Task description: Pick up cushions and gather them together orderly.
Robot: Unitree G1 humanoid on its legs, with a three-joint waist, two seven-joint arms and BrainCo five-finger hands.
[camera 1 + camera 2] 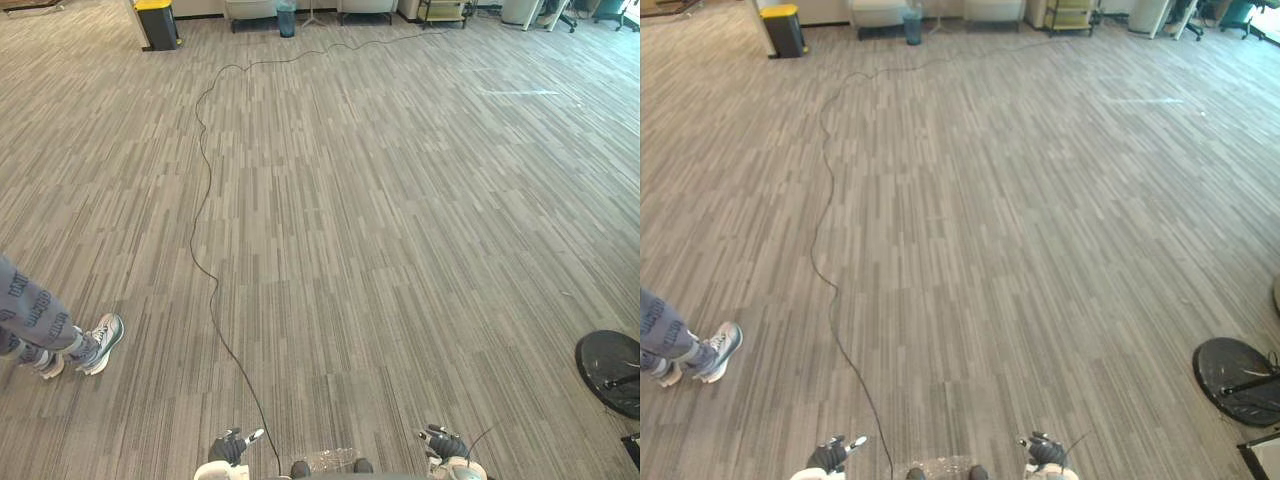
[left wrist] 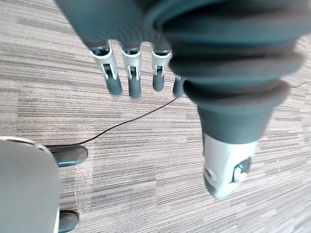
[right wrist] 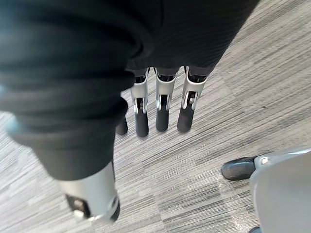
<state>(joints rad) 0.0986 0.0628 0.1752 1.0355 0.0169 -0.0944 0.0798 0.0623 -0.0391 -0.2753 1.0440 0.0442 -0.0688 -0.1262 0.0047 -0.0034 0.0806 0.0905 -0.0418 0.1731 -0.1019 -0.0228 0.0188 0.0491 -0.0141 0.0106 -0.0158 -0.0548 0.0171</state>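
Grey carpet floor (image 1: 400, 220) stretches bare ahead of you, your left hand (image 1: 228, 448) and right hand (image 1: 443, 442) both hang near, straight-fingered and empty, and which way the cushions lie cannot be told.

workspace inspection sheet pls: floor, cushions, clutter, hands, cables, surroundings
surface: grey striped carpet
job's things: cushions, nothing seen
clutter: black round base at the right edge
hands: left hand and right hand low at the near edge, both open, holding nothing
cables: thin black cable trails from the near edge to the far wall
surroundings: person's shoes at the left; yellow-lidded bin, blue bin and cart by the far wall
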